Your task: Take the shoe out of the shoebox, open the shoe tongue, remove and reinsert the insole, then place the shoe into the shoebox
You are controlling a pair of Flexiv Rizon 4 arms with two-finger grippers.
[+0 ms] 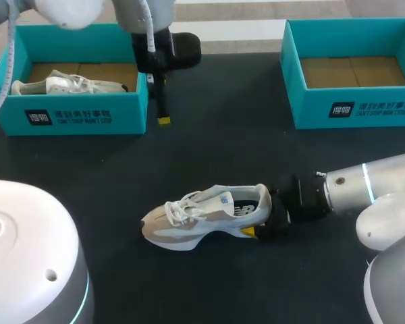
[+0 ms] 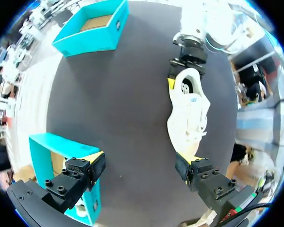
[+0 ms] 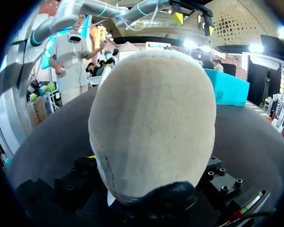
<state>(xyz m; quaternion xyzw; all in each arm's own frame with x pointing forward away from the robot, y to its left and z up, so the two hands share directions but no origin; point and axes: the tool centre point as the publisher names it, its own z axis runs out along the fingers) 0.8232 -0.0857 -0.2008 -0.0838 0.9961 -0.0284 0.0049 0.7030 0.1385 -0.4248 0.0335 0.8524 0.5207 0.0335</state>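
Beige sneaker [image 1: 202, 216] is out of the box, upright on its sole on the dark surface [image 1: 256, 155], just off centre toward 6 o'clock, toe to 9, heel to 3. Right gripper [image 1: 258, 219] is at the heel, and the heel fills its wrist view; can't tell if it's actually clamping. Left gripper [image 2: 142, 160] hangs spread wide and holds nothing, up near 11 o'clock beside the left shoebox [image 1: 74, 111], which has a second sneaker [image 1: 67, 84] inside. Right shoebox [image 1: 354, 111] sits at 2 o'clock.
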